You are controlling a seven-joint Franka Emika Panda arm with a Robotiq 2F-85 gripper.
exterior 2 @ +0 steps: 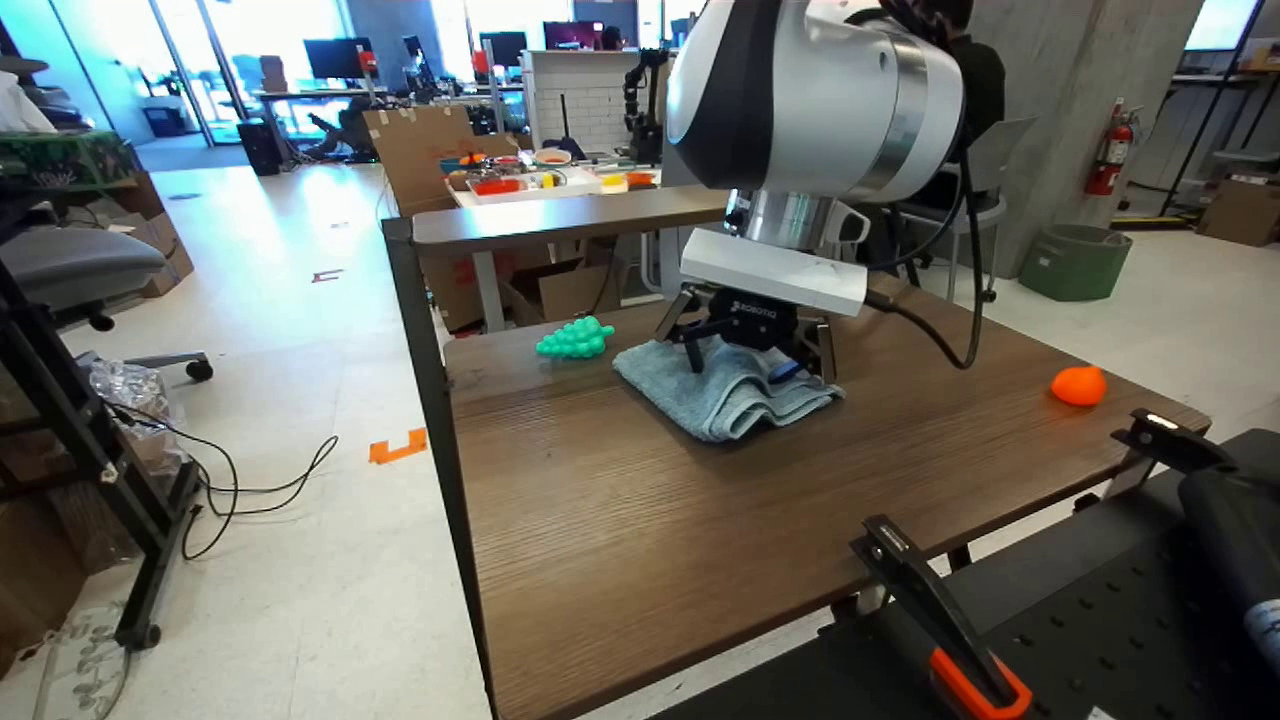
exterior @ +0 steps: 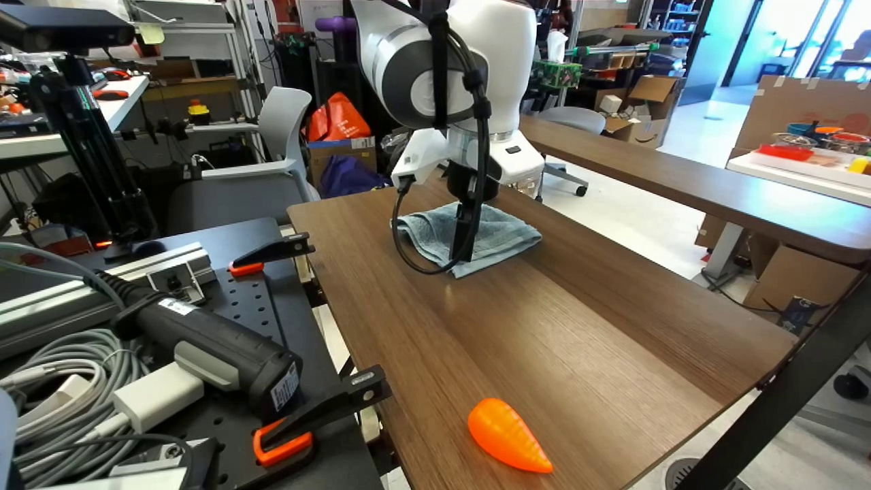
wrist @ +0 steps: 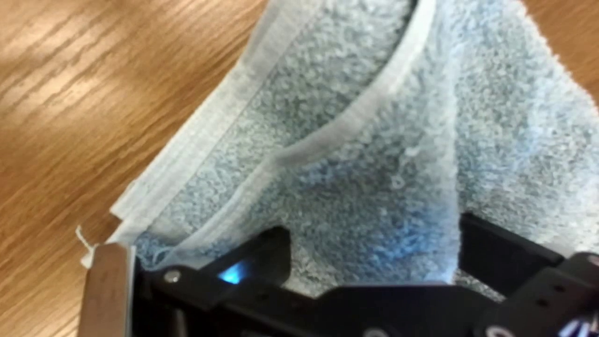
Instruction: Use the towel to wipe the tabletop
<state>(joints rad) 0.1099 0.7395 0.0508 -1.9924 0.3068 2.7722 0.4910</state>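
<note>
The towel is a pale blue-grey folded cloth (exterior: 509,235) lying on the dark brown tabletop (exterior: 544,327). It shows in both exterior views, with rumpled folds on one side (exterior 2: 710,405). My gripper (exterior 2: 760,370) points down over the towel, its two black fingers spread apart and their tips at the cloth. In an exterior view the gripper (exterior: 466,235) shows edge-on. In the wrist view the gripper (wrist: 374,248) has a raised fold of the towel (wrist: 365,196) between its wide-set fingers. The wood of the tabletop (wrist: 70,131) shows beside it. The fingertips' lower ends are partly hidden by the cloth.
An orange carrot-shaped object (exterior: 507,435) lies near one end of the tabletop. A green grape-like toy (exterior 2: 577,338) lies near the other end. Black clamps (exterior: 323,415) and a dark cart (exterior: 238,306) border one long edge. A black post (exterior 2: 430,400) stands at a table end.
</note>
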